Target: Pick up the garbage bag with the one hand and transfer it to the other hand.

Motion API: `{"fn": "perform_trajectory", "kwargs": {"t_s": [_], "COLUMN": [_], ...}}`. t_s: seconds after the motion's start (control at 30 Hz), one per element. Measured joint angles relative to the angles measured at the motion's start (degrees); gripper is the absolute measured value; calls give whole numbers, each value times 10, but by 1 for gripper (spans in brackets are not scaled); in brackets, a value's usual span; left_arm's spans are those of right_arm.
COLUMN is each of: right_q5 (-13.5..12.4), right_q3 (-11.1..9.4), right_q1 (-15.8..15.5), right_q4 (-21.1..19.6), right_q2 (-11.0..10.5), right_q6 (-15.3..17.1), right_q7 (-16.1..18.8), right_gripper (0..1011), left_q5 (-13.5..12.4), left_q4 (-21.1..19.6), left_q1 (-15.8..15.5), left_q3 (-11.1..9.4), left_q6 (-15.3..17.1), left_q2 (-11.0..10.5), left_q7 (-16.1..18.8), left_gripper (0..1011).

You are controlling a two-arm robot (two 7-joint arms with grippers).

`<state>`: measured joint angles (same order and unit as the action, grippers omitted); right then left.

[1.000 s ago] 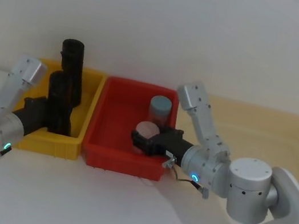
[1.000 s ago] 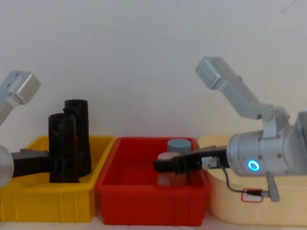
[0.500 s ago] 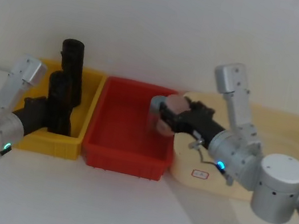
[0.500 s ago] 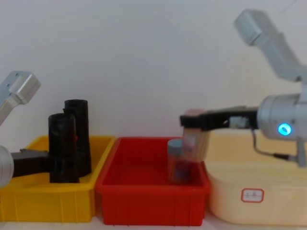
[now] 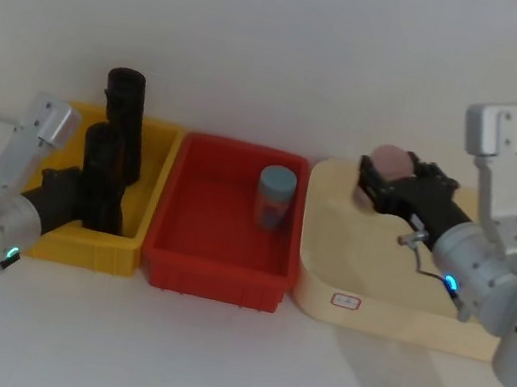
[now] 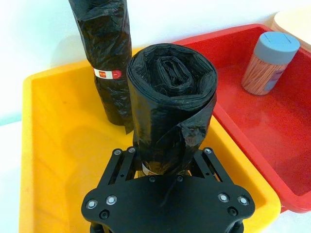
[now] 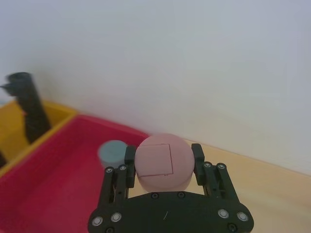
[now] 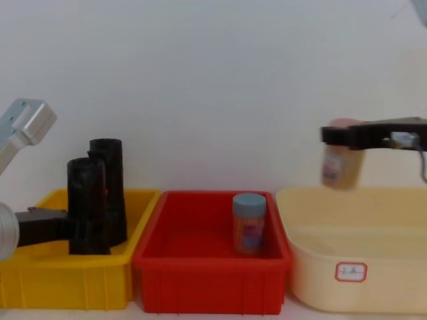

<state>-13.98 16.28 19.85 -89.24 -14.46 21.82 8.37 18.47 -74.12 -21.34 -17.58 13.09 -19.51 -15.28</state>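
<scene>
The garbage bag (image 5: 103, 176) (image 6: 170, 97) (image 8: 87, 200), a black crinkly roll, stands upright in the yellow bin (image 5: 136, 232). My left gripper (image 5: 97, 200) (image 6: 163, 155) (image 8: 67, 230) grips it low down, one finger on each side. A second black roll (image 5: 123, 120) (image 6: 104, 43) with a red-and-white label stands just behind it. Far to the right, my right gripper (image 5: 386, 181) (image 7: 163, 160) (image 8: 340, 137) is shut on a pink-lidded jar (image 5: 391, 162) (image 8: 340, 167), held in the air above the cream tub (image 5: 389, 307).
A red bin (image 5: 213, 281) sits between the yellow bin and the cream tub, with a blue-lidded jar (image 5: 275, 196) (image 8: 249, 223) upright inside. A white wall runs close behind all three containers. White table surface lies in front of them.
The right gripper has lifted the pink-lidded jar out of the red bin and carried it right, over the cream tub. The left gripper and both black rolls have not moved.
</scene>
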Motion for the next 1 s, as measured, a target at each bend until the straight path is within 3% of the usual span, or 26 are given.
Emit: {"fn": "perform_trajectory", "kwargs": {"t_s": [0.37,0.57,1.0], "right_q5": [8,12,24], "right_q3": [-45,-69,-83], "right_q1": [-24,-26,-1], "right_q4": [1,37,121], "right_q2": [-10,-14,-13], "right_q6": [11,23,39], "right_q7": [-42,-63,-77], "right_gripper": [659,659,660], "left_q5": [0,0,0], "left_q4": [0,0,0], "left_q1": [0,0,0], "left_q3": [0,0,0], "left_q6": [0,0,0], "left_q2": [0,0,0], "left_q7": [0,0,0], "left_gripper": [401,401,401]}}
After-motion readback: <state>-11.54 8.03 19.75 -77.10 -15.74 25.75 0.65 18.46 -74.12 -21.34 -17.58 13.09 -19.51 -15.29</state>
